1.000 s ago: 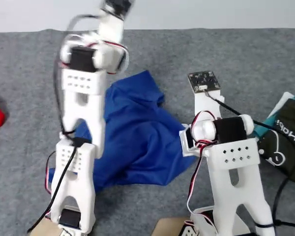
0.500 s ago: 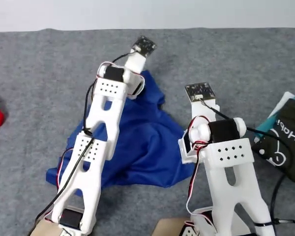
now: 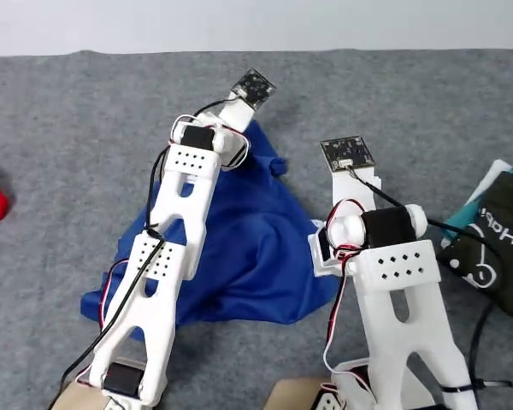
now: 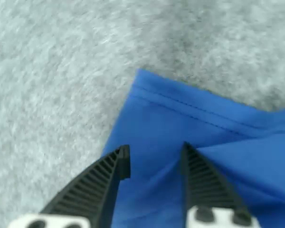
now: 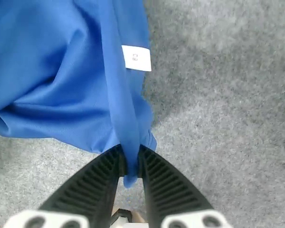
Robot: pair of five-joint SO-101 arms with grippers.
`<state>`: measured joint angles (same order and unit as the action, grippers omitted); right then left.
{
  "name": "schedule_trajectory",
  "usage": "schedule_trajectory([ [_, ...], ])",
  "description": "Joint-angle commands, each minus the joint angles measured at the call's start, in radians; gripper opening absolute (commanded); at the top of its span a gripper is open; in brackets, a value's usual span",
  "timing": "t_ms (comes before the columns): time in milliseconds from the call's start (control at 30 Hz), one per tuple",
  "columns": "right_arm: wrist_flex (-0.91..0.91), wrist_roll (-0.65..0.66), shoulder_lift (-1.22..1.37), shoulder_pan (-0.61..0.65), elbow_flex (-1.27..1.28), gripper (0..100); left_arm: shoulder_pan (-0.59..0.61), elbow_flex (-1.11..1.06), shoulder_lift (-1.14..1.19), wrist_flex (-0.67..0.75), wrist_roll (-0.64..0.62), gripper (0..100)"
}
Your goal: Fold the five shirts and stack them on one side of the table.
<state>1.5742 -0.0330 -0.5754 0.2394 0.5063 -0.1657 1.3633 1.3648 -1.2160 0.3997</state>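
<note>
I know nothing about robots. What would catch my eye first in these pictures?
A bright blue shirt lies crumpled in the middle of the grey table. The right claw is pinched shut on a fold of it, while the left claw is open over the shirt's far corner. A dark pile of clothes sits at the table's right edge.

unreadable tag (image 5: 136, 58) on blue shirt (image 5: 52, 71), partial lettering (image 3: 496, 224) on dark shirt (image 3: 511, 260)
</note>
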Motion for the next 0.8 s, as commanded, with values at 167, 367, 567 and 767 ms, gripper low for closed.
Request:
schedule_trajectory([
  [167, -0.022, -0.003, -0.024, 0.005, -0.008, 0.9, 0.011, -0.005, -0.003, -0.006, 0.147, 0],
  [367, -0.022, -0.003, -0.024, 0.002, -0.008, 0.9, 0.014, 0.064, -0.032, -0.075, 0.146, 0],
  [567, -0.022, -0.003, -0.025, 0.002, -0.014, 0.9, 0.014, 0.318, -0.094, -0.216, 0.017, 0],
  [767, -0.044, -0.003, -0.036, 0.002, -0.026, 0.9, 0.017, 0.315, -0.29, -0.261, -0.143, 0],
])
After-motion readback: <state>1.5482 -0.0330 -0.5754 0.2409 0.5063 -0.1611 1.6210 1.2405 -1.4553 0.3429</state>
